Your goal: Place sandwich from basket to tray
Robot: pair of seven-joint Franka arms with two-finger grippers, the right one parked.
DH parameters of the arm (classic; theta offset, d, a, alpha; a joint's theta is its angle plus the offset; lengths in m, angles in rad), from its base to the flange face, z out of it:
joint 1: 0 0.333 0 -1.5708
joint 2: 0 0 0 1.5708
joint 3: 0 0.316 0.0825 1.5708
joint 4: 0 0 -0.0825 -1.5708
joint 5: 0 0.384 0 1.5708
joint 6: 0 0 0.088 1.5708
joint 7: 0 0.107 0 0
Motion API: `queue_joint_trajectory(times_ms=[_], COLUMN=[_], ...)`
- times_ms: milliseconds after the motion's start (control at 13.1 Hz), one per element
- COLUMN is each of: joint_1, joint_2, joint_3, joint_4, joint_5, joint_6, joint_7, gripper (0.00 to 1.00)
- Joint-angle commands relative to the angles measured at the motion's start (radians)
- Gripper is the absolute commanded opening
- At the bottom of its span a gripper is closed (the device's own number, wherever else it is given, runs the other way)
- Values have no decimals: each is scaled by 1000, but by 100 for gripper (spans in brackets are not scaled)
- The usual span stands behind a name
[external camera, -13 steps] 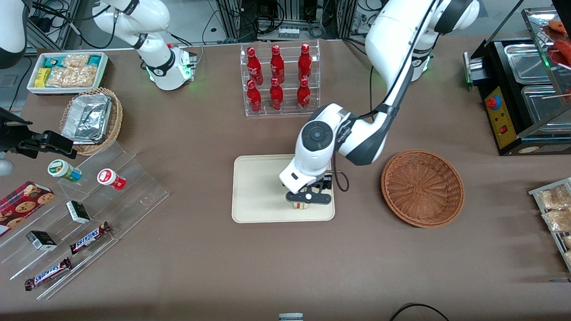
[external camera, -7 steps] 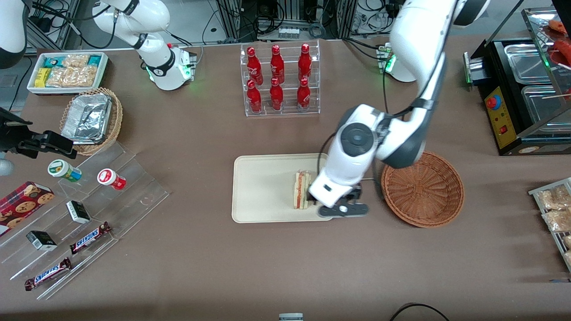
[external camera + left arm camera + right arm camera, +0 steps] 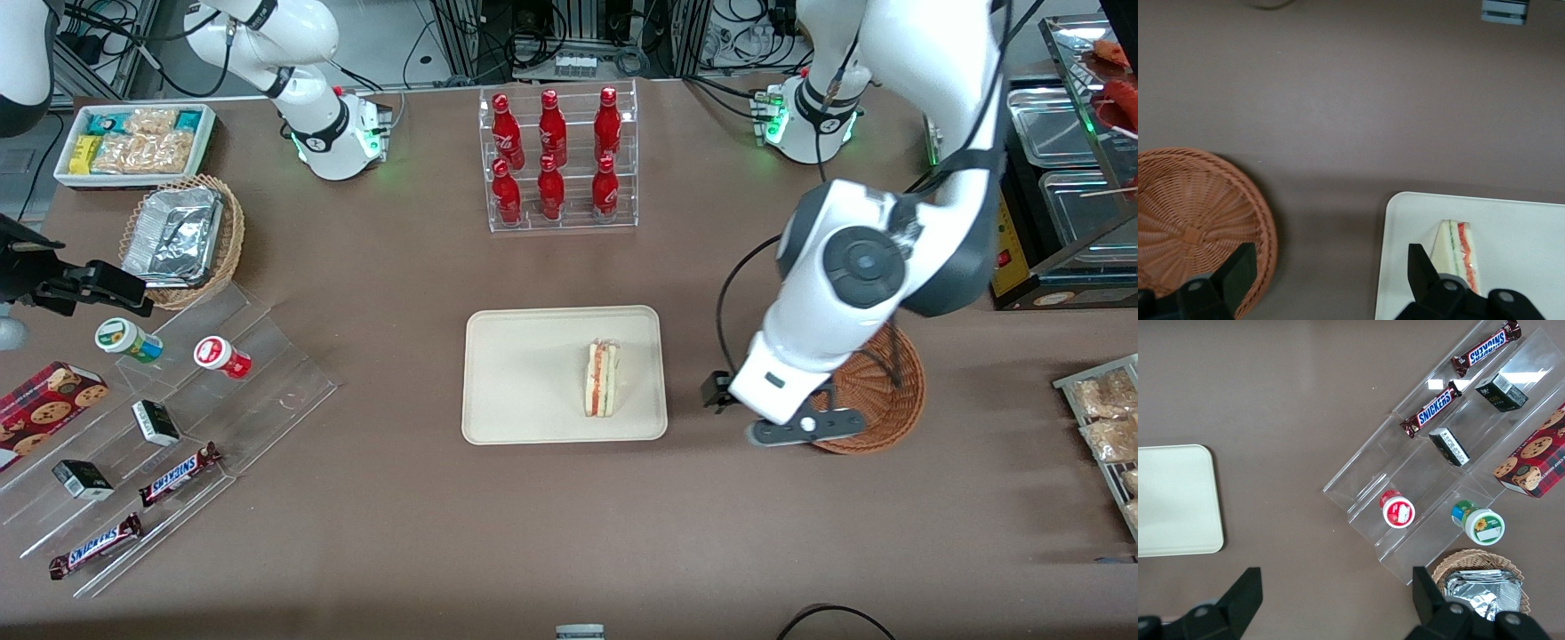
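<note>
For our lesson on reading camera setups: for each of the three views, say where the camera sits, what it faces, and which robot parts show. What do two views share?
Front view: high, facing both arms, looking down on the table; the left arm's pincer hangs open at the basket rim.
Left wrist view: on the working arm, facing down; fingers frame basket, tray and sandwich.
Right wrist view: on the parked arm, facing down at snack shelves; its fingers show.
Shared: the tray appears in all three.

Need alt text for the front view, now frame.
The sandwich lies on the tray mid-table. The left arm's gripper, open and empty, hangs over the edge of the basket, toward the working arm's end.
</note>
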Motion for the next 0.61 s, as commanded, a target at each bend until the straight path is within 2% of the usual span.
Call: queue_joint_trajectory(times_ms=[0, 229, 534], joint_1=[50, 81, 153], joint_2=[-65, -129, -209], joint_3=[-7, -7, -15], joint_4=[-7, -10, -6], joint_5=[8, 8, -3], joint_6=[-89, -159, -311], joint_7=[15, 18, 179], gripper=[100, 100, 100])
